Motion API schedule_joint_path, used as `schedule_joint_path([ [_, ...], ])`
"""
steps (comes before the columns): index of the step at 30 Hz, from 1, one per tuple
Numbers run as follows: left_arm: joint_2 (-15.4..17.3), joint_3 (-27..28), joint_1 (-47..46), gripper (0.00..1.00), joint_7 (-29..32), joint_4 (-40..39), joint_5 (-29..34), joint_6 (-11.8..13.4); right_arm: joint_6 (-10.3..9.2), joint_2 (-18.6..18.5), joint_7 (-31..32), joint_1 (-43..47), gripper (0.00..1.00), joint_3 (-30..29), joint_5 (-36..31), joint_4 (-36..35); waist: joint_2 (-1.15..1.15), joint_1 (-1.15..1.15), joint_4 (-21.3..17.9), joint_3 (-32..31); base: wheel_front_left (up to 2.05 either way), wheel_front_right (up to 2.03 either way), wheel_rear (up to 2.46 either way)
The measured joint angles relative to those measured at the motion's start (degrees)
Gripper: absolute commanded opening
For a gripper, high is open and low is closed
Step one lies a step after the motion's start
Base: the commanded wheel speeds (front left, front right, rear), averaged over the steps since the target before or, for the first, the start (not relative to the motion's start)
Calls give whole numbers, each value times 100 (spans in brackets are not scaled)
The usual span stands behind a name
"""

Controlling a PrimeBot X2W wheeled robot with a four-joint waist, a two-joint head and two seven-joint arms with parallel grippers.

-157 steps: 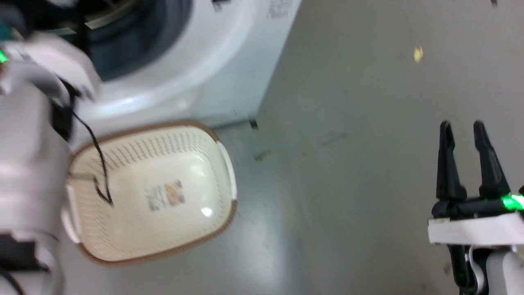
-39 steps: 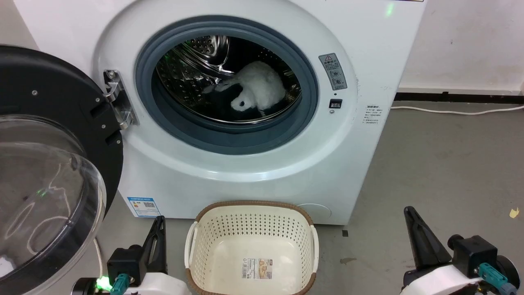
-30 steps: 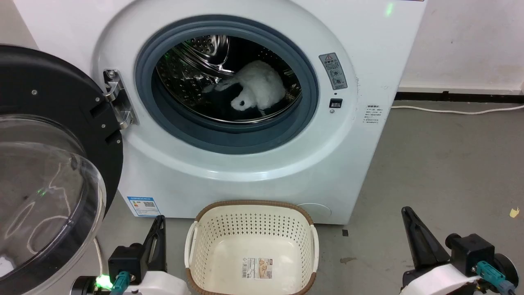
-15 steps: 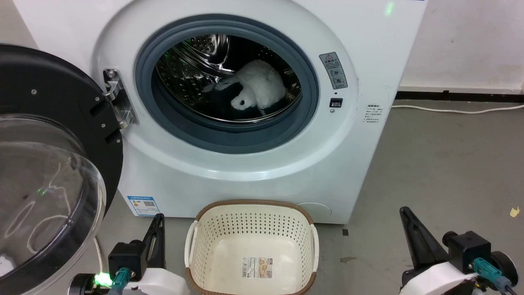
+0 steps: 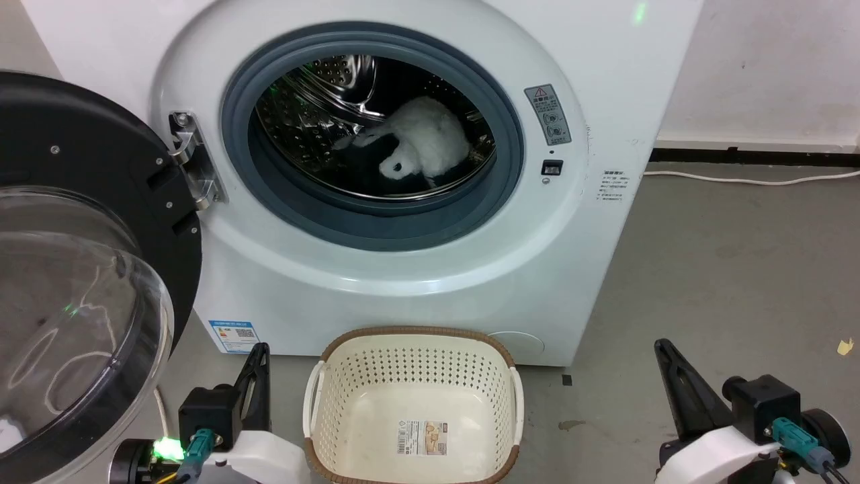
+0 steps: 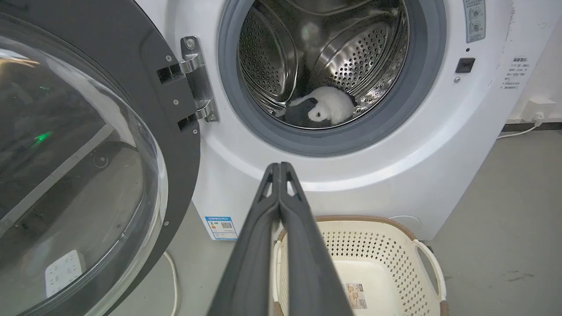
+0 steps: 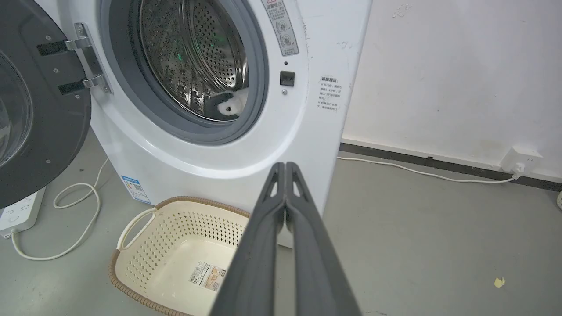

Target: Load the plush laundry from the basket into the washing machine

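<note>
- Now: plush (image 5: 423, 144) lies inside the washer (image 5: 376, 289), low in the drum (image 6: 342, 61) and behind the grey seal (image 5: 376, 232). No part of it hangs over the seal.
- Plush attitude: white body runs roughly across the drum, face toward the opening. Dark limbs show under it and to its left in the head view.
- Basket (image 5: 410, 334) stands on the floor (image 5: 705, 269) just in front of the washer, between the 2 grippers. Its bottom carries a label (image 5: 422, 437) and no laundry.
- Left gripper (image 6: 279, 166): 2 fingers pressed together, holding nothing, low beside the basket's left handle.
- Right gripper (image 7: 285, 166): fingers likewise together and empty, well to the basket's right over the floor.
- Key relation: plush sits up and ahead of both grippers, deep past the opening, well apart from either one. The left wrist view looks more squarely into the drum.
- Judgement: loading looks complete, 1 item in the drum, 0 left in the basket.
- Door (image 5: 80, 269) stands swung wide on its hinge at the washer's left. If a closing push is wanted, the left gripper is the nearer one, with the door's rim just to its left and above.
- Risk, judged: low. Plush sits behind the seal, so a closing door should not pinch it.
</note>
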Motion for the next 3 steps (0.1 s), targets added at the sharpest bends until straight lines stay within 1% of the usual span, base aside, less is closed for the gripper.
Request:
schedule_joint_path([
  [3,-1,8,-3,0,44,-13,8,-13,0,0,42,-37,0,-1,-42,-9,0,0,0,3,0,0,0],
])
